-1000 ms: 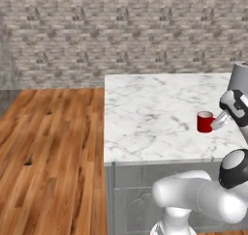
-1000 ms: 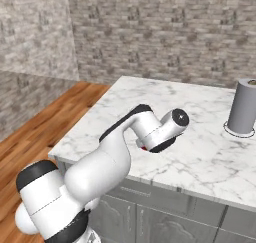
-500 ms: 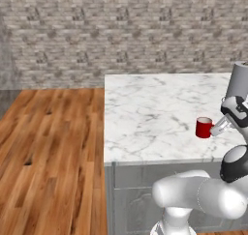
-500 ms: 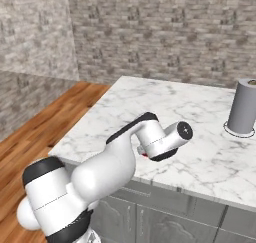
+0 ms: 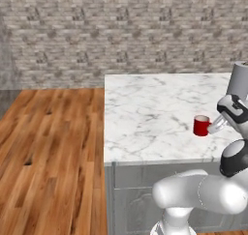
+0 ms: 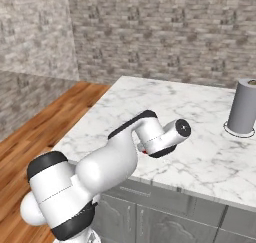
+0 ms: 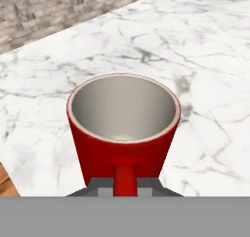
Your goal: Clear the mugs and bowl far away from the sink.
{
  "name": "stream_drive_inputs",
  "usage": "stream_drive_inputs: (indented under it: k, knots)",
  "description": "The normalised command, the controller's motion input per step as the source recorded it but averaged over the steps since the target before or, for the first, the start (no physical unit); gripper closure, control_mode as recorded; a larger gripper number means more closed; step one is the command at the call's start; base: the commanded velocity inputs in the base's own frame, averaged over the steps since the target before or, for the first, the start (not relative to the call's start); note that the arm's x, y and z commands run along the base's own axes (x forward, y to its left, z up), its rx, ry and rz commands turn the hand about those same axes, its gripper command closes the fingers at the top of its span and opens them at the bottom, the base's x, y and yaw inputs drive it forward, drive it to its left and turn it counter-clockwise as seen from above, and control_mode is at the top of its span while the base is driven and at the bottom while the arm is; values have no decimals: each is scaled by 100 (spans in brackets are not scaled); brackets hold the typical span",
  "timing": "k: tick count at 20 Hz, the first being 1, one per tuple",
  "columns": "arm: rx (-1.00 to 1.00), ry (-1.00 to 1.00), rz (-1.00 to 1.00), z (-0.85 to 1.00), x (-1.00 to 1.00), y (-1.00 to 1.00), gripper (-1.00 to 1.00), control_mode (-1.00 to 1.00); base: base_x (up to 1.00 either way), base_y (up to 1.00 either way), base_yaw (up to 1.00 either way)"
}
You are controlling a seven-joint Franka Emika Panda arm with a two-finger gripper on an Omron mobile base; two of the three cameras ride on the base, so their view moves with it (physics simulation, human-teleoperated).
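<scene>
Red mug (image 7: 123,128) upright above marble counter (image 7: 205,60), handle pinched in claw (image 7: 125,188)

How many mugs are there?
1. A red mug is held above the marble counter, its handle between the tool's fingertips. Other mugs may be out of view or hidden behind the arm.

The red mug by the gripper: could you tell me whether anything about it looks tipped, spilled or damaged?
Nothing stands out. The red mug is upright, empty and intact above the marble counter, its handle clamped in the gripper.
</scene>
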Motion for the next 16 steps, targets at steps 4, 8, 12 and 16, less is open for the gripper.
stream_drive_inputs:
  k: [4,8,12,16]
  knots:
    - [0,0,0,-5,15,0,100,-100,0,0,0]
    - [0,0,0,-16,6,0,100,-100,0,0,0]
    - [0,0,0,-15,3,0,100,-100,0,0,0]
    - [0,0,0,-13,3,0,100,-100,0,0,0]
